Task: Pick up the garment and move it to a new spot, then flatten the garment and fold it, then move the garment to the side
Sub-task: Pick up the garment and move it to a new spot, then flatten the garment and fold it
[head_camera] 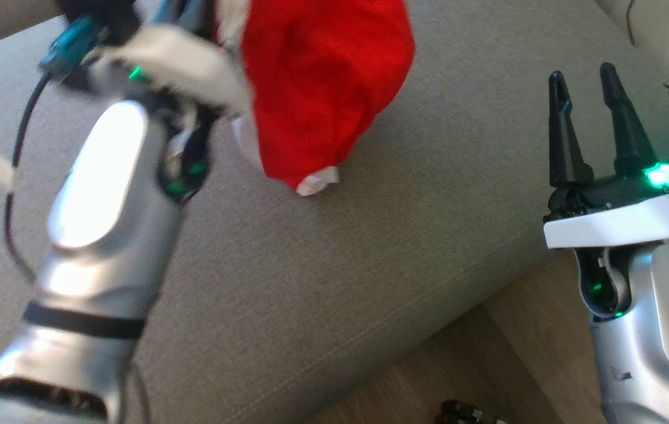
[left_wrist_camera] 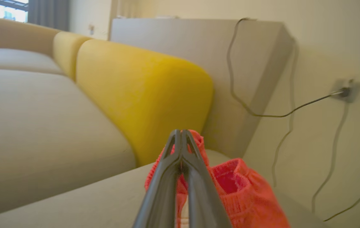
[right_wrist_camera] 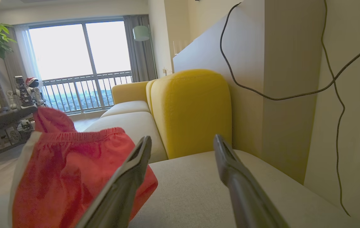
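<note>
The right tool [head_camera: 582, 73] hovers empty, fingers apart, above the front edge of the sofa seat [head_camera: 370, 265]. Farther in, the left tool [left_wrist_camera: 181, 133] is clamped together on the red garment [head_camera: 323, 88], which hangs bunched, its lowest tip at or just above the seat. Pickup looks done; setting down, flattening, folding and moving aside remain.

Garment [head_camera: 323, 88] hangs from left gripper [left_wrist_camera: 181, 136] over the far part of the sofa seat [head_camera: 370, 265]. Can't tell if its low end touches the seat. Right gripper [head_camera: 582, 72] is off to the right by the seat's edge, well apart from garment. Floor [head_camera: 517, 353] lies below that edge. Backrest cushion [right_wrist_camera: 192, 110] stands behind seat, with cable [right_wrist_camera: 230, 72] on the panel to its right.
</note>
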Available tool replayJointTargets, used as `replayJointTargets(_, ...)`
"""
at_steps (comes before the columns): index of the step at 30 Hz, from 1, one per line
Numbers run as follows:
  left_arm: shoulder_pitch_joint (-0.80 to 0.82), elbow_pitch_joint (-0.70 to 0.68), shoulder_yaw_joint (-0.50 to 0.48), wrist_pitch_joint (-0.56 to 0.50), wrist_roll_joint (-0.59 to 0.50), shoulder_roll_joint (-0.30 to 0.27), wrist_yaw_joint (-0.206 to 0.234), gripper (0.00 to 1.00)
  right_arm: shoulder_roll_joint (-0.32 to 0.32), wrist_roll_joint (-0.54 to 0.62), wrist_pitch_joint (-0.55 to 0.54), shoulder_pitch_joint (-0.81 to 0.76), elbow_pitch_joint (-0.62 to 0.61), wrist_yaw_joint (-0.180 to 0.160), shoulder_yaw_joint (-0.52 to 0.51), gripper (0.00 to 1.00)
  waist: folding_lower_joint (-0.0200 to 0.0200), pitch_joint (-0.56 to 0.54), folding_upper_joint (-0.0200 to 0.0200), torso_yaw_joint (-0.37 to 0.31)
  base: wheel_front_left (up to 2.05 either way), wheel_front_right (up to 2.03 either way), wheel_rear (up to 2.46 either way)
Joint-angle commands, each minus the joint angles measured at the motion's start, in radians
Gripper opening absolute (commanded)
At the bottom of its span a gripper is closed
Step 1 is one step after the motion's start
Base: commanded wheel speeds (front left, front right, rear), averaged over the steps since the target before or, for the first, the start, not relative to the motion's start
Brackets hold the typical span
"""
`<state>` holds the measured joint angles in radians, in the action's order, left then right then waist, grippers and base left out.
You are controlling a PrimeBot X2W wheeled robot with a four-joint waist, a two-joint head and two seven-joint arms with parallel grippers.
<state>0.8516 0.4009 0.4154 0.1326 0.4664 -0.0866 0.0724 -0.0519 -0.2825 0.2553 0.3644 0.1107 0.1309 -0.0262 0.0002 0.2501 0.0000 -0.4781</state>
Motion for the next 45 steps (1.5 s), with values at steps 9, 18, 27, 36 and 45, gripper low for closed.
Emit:
replayJointTargets(9, -0.098, 0.254, -0.147, 0.104, 0.027, -0.140, 0.039, 0.09, 0.002, 0.027, 0.006, 0.032, -0.032, 0.000, 0.028, 1.00, -0.0002, 0.001, 0.0000, 0.093, 0.00, 0.00, 0.00)
replayJointTargets(18, -0.178, 0.300, -0.243, 0.128, 0.041, -0.142, 0.016, 1.00, 0.002, 0.099, 0.006, 0.011, 0.003, 0.000, 0.076, 1.00, -0.0002, -0.065, 0.0000, 0.234, 0.00, 0.00, 0.00)
replayJointTargets(27, -0.442, -0.086, -0.353, 0.129, -0.091, -0.124, -0.074, 1.00, 0.002, 0.163, 0.006, -0.045, 0.028, 0.000, 0.075, 1.00, -0.0002, -0.146, 0.0000, 0.341, 0.00, 0.00, 0.00)
replayJointTargets(36, -0.786, -0.393, -0.392, 0.129, -0.236, -0.003, -0.132, 1.00, 0.002, 0.225, 0.006, -0.192, 0.042, 0.000, 0.036, 1.00, -0.0002, -0.223, 0.0000, 0.426, 0.00, 0.00, 0.00)
replayJointTargets(45, -0.842, -0.493, -0.391, 0.129, -0.210, 0.036, -0.122, 1.00, 0.002, 0.289, 0.006, -0.205, 0.060, 0.000, 0.028, 1.00, -0.0002, -0.196, 0.0000, 0.460, 0.00, 0.00, 0.00)
